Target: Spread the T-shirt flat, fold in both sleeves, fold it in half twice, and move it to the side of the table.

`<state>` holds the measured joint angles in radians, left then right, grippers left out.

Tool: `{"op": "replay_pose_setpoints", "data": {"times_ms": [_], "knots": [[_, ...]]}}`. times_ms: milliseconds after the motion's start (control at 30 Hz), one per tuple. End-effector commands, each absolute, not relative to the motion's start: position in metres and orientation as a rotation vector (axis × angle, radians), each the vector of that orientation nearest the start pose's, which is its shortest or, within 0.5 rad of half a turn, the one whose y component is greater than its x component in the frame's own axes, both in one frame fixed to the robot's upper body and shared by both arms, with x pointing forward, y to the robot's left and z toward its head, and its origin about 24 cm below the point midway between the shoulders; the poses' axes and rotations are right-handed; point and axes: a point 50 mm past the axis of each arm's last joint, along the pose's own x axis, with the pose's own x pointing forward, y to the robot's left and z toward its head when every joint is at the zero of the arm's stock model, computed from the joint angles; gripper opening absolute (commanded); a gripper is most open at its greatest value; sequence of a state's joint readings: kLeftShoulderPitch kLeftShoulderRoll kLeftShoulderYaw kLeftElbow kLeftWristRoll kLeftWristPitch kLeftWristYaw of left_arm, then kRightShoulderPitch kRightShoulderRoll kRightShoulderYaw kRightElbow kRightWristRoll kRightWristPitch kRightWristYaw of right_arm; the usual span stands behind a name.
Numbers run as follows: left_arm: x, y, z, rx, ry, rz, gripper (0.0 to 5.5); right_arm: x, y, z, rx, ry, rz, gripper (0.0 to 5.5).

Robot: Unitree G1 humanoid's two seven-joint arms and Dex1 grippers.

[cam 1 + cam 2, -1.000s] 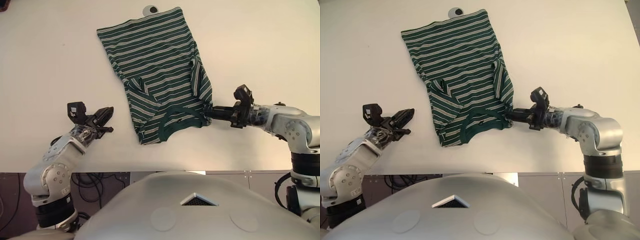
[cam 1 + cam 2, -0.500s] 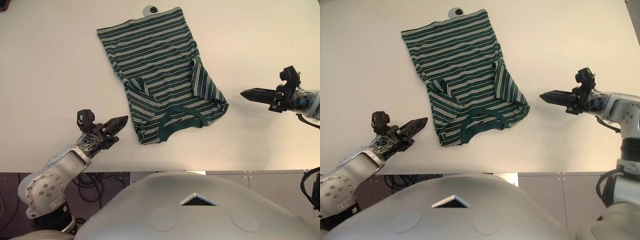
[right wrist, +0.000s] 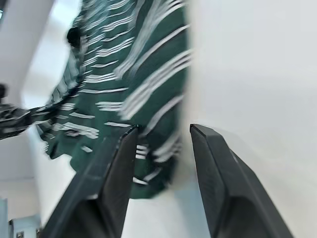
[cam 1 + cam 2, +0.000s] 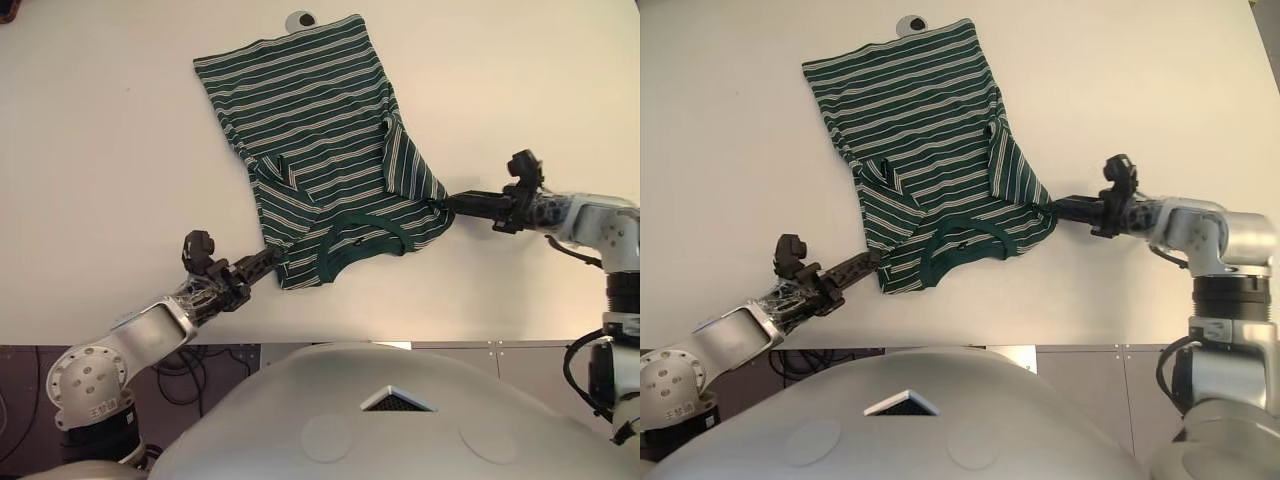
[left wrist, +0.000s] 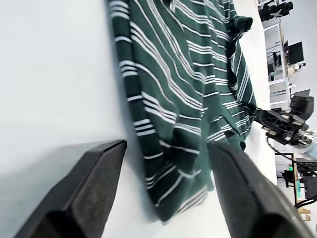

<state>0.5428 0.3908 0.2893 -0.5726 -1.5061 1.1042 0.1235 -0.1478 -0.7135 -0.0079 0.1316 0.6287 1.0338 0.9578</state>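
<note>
The left hand [image 4: 262, 264] sits nearest, in the lower left of the left eye view, low over the white bench [image 4: 100, 150]. Its tips are right at the near left corner of the T-shirt [image 4: 320, 150]. From the left wrist view its 2 black fingers [image 5: 89, 188] are apart, and the striped edge of the cloth lies in the gap between them, not pinched.

A little farther back, at the right middle of the frame, the right hand [image 4: 447, 204] points in toward the shirt. Its tips meet the outermost bulge of the sleeve on that side. In the right wrist view its fingers [image 3: 218, 178] are also spread, with the green cloth lying just ahead of them and partly in the gap. I cannot tell whether either finger presses on it.

The T-shirt is dark green with thin white stripes. It lies in the upper middle of the frame, slanted, with its neck opening toward the near edge and its hem toward the far edge. The sleeve toward the left of the frame looks turned in over the body. The one toward the right is also turned in over the body. The far half lies fairly flat, and the near half is rumpled.

At the top of the frame, a small round grey object [image 4: 300, 19] peeks out from behind the hem.
</note>
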Motion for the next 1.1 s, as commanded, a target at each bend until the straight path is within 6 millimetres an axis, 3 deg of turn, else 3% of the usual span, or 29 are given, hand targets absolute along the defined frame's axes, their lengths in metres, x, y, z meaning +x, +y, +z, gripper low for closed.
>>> {"op": "replay_pose_setpoints", "data": {"times_ms": [33, 133, 500, 700, 933, 1100], "knots": [[0.104, 0.174, 0.043, -0.853, 0.923, -0.324, 2.99, 0.226, -0.235, 0.034, 0.418, 0.961, 0.810, 1.92], [0.100, 0.171, 0.037, -0.841, 0.948, -0.316, 2.72, 0.227, -0.232, 0.033, 0.413, 0.969, 0.825, 1.92], [0.101, 0.172, 0.034, -0.795, 0.949, -0.307, 0.85, 0.229, -0.230, 0.039, 0.454, 0.947, 0.840, 0.01], [0.097, 0.174, 0.035, -0.746, 0.971, -0.323, 0.01, 0.227, -0.231, 0.052, 0.495, 0.896, 0.869, 0.00], [0.094, 0.190, 0.051, -0.617, 0.980, -0.437, 0.01, 0.192, -0.243, 0.062, 0.443, 0.974, 1.021, 0.00], [0.062, 0.188, 0.070, -0.591, 1.063, -0.627, 0.01, 0.143, -0.259, 0.075, 0.483, 1.062, 1.112, 0.00]]}}
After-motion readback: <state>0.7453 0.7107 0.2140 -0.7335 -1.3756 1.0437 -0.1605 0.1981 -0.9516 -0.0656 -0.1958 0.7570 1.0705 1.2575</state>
